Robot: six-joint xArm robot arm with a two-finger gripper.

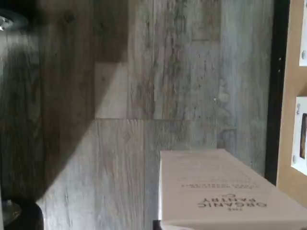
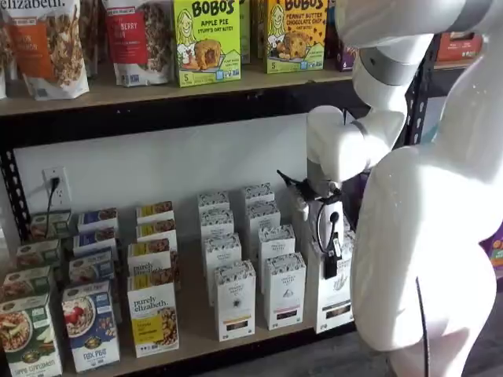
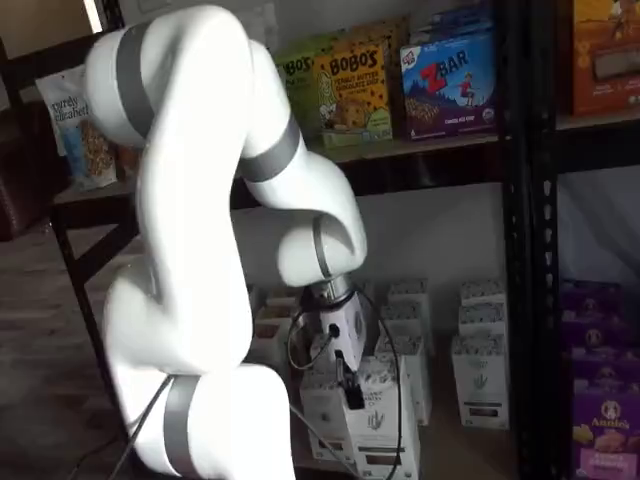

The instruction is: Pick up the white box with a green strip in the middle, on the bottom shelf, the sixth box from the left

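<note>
The white box (image 2: pixel 334 302) is a tall narrow carton with a speckled top band. It stands at the right end of the front row on the bottom shelf (image 2: pixel 192 318), and also shows in a shelf view (image 3: pixel 378 425). My gripper (image 2: pixel 331 261) comes down onto its top, with a black finger (image 3: pixel 350 386) lying against its front face. The fingers look closed on the box. In the wrist view the box's white front (image 1: pixel 225 191), printed "ORGANIC PANTRY", hangs over grey plank floor (image 1: pixel 144 96), beside the shelf's black rail (image 1: pixel 276 96).
Matching white boxes (image 2: pixel 235 298) (image 2: pixel 284 289) stand in rows left of the held one, with more behind. Colourful boxes, some of them "purely elizabeth", fill the shelf's left. My white arm (image 2: pixel 424 251) blocks the right side. Purple boxes (image 3: pixel 605 400) sit right of a black upright (image 3: pixel 525 250).
</note>
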